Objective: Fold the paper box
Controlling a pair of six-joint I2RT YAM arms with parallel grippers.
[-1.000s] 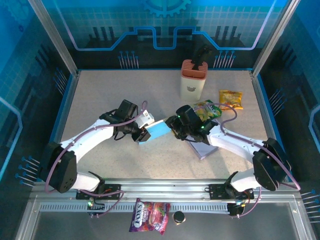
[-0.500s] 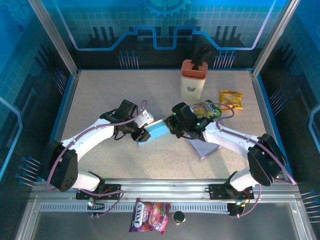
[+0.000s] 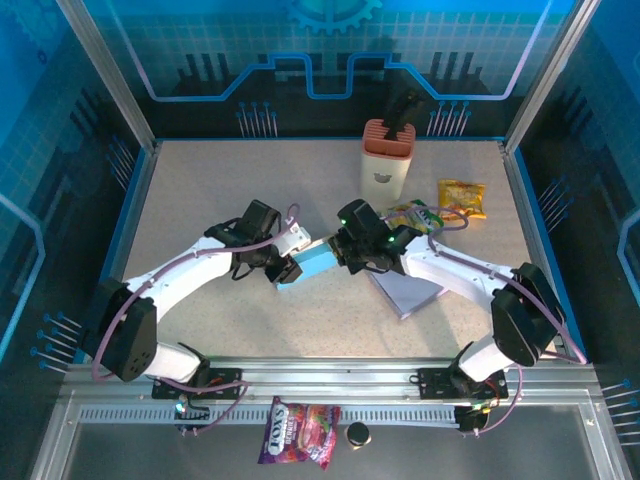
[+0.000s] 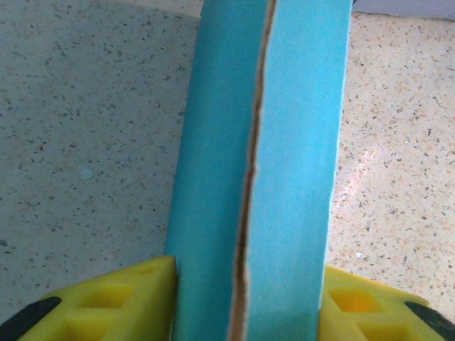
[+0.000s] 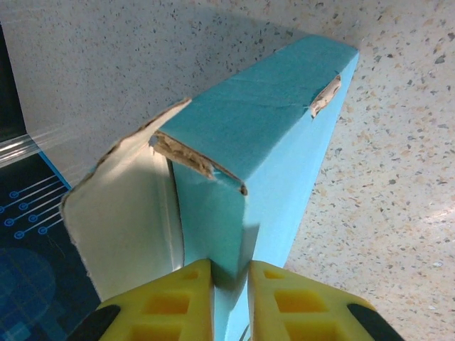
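My left gripper [image 4: 245,298] clamps the paper box [image 4: 298,128] across its body, and my right gripper [image 5: 229,284] pinches one wall, mid-table [image 3: 200,200]. Body's squared up! Further out, the end flap [image 5: 121,206] gapes open, so tucking it looks like what's left.

Speckled beige table [image 3: 200,200]; a salmon-and-white holder [image 3: 386,160] stands near its far edge; to the right lie a yellow snack packet [image 3: 461,198] and a green packet [image 3: 418,216]; a flat lavender pad [image 3: 412,292] lies nearer; a pink sweets bag [image 3: 300,430] rests beyond the near edge.
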